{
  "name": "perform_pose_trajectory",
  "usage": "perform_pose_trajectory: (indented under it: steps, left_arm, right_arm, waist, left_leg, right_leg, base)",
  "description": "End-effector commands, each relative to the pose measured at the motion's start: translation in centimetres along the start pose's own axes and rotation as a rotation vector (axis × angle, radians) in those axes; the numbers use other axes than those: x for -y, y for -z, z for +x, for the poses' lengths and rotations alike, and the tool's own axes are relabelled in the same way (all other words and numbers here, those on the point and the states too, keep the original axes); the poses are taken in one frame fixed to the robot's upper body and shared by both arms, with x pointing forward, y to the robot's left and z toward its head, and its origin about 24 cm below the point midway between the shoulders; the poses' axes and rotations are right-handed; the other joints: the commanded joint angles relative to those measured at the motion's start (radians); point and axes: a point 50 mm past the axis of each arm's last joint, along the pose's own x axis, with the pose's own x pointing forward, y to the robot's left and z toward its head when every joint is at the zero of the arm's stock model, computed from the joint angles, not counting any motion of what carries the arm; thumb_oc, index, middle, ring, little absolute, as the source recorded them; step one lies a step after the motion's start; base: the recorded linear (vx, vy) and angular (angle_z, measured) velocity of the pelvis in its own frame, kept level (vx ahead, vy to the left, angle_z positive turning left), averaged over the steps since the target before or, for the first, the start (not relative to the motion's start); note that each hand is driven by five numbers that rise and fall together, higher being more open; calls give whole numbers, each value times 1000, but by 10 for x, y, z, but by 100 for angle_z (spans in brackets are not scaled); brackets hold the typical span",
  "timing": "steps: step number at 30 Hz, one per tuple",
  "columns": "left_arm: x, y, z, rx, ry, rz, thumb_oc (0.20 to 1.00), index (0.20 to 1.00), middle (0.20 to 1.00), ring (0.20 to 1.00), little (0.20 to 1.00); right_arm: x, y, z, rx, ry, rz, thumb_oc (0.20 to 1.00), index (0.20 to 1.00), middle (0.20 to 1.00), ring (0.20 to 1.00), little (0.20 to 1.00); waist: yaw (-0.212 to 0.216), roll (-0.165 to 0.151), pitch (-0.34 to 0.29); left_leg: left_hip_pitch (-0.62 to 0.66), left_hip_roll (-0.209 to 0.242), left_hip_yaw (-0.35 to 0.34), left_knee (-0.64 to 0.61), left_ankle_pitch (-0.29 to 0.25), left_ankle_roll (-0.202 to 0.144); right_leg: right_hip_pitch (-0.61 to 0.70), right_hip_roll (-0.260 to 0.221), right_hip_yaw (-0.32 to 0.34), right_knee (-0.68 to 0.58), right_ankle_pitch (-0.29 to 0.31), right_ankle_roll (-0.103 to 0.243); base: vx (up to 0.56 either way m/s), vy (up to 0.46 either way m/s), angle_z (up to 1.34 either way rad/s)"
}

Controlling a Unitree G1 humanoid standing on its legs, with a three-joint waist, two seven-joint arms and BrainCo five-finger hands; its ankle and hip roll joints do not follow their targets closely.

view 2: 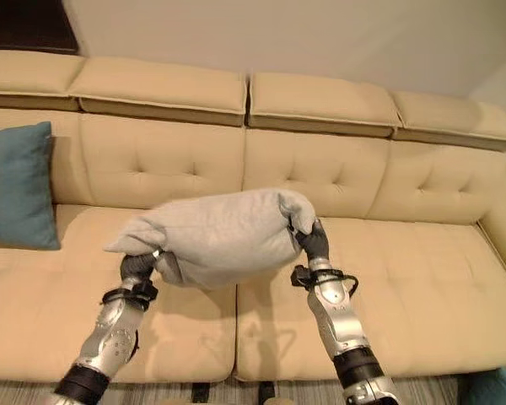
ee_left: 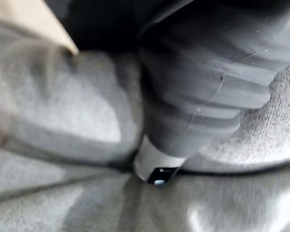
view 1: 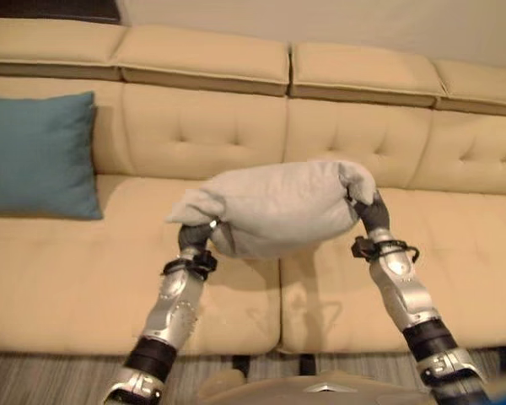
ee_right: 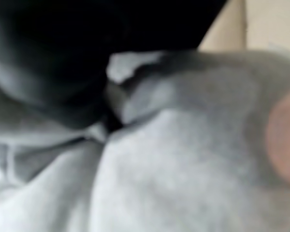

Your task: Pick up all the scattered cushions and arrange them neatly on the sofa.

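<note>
Both hands grip the grey cushion point(view 1: 274, 207) from opposite ends, the left hand point(view 1: 198, 236) and right hand point(view 1: 369, 211) with fingers buried in its fabric, so it sags between them above the beige sofa point(view 1: 84, 278) seat. Held level like this, it looks ready to set down, well apart from the teal cushion point(view 1: 38, 156) propped against the backrest.

A home living room: a long tan tufted sofa point(view 2: 337, 194) with padded headrests along a plain wall, a teal cushion point(view 1: 38, 156) propped against its backrest, and striped grey carpet point(view 1: 51, 380) in front
</note>
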Motion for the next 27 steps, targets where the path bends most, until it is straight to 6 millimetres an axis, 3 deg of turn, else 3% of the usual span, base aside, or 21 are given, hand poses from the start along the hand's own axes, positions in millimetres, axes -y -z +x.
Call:
perform_pose_trajectory:
  steps: [1,3,6,9,10,11,13,16,19,27]
  left_arm:
    - [75,-47,16,268,289,-3,200,200,200,200,200]
    - [89,-58,32,302,299,41,200,200,200,200,200]
    - [120,-90,59,406,328,121,200,200,200,200,200]
    - [141,-126,73,522,359,198,200,200,200,200,200]
    - [141,-127,74,525,361,198,200,200,200,200,200]
    - [150,-149,78,597,368,228,200,200,200,200,200]
    - [157,-169,83,651,368,256,200,200,200,200,200]
    - [160,-185,88,688,353,273,200,200,200,200,200]
    - [169,-213,91,758,346,292,200,200,200,200,200]
    - [178,-226,96,766,341,290,200,200,200,200,200]
  right_arm:
    - [-46,-68,27,324,-170,-26,200,200,200,200,200]
    - [-56,-84,37,370,-184,-81,200,200,200,200,200]
    - [-76,-116,56,465,-195,-107,200,200,200,200,200]
    - [-78,-149,75,547,-170,-153,200,200,200,200,200]
    - [-78,-150,76,551,-170,-153,200,200,200,200,200]
    - [-77,-166,86,577,-147,-181,200,200,200,200,200]
    - [-74,-184,94,609,-128,-214,200,200,200,200,200]
    - [-70,-195,102,616,-107,-242,200,200,200,200,200]
    - [-63,-216,111,631,-64,-284,200,200,200,200,200]
    - [-55,-226,118,628,-13,-323,200,200,200,200,200]
  waist:
    - [21,21,-80]
    - [13,28,-85]
    - [-5,52,-39]
    - [6,62,5]
    - [6,62,5]
    - [20,65,17]
    - [30,63,20]
    - [36,62,15]
    - [49,59,30]
    - [63,59,52]
  left_leg:
    - [1,81,-22,14,-73,-82]
    - [3,85,-10,3,-77,-86]
    - [-52,91,-16,3,-61,-95]
    - [-136,95,-28,3,-37,-101]
    - [-139,95,-29,3,-36,-101]
    - [-192,93,-40,3,-20,-108]
    - [-251,90,-50,3,-2,-118]
    - [-291,87,-58,3,8,-126]
    - [-356,77,-83,3,29,-140]
    - [-414,69,-113,3,45,-155]
  right_leg:
    - [-9,31,-44,61,-44,24]
    - [-4,22,-64,31,-39,23]
    - [-51,18,-92,0,-13,30]
    - [-130,17,-103,-6,12,40]
    - [-133,17,-103,-6,13,40]
    - [-181,17,-109,-10,29,45]
    - [-232,17,-119,-15,43,53]
    - [-271,16,-125,-15,49,58]
    - [-327,12,-132,-15,53,58]
    - [-370,12,-147,-15,52,54]
  base:
    - [25,34,-102]
    - [64,-11,-62]
    - [-163,-24,15]
    - [-221,-19,-1]
    - [-158,-29,-1]
    - [-140,-25,-1]
    - [-122,-23,3]
    - [-28,16,4]
    - [-15,32,8]
    - [12,11,20]
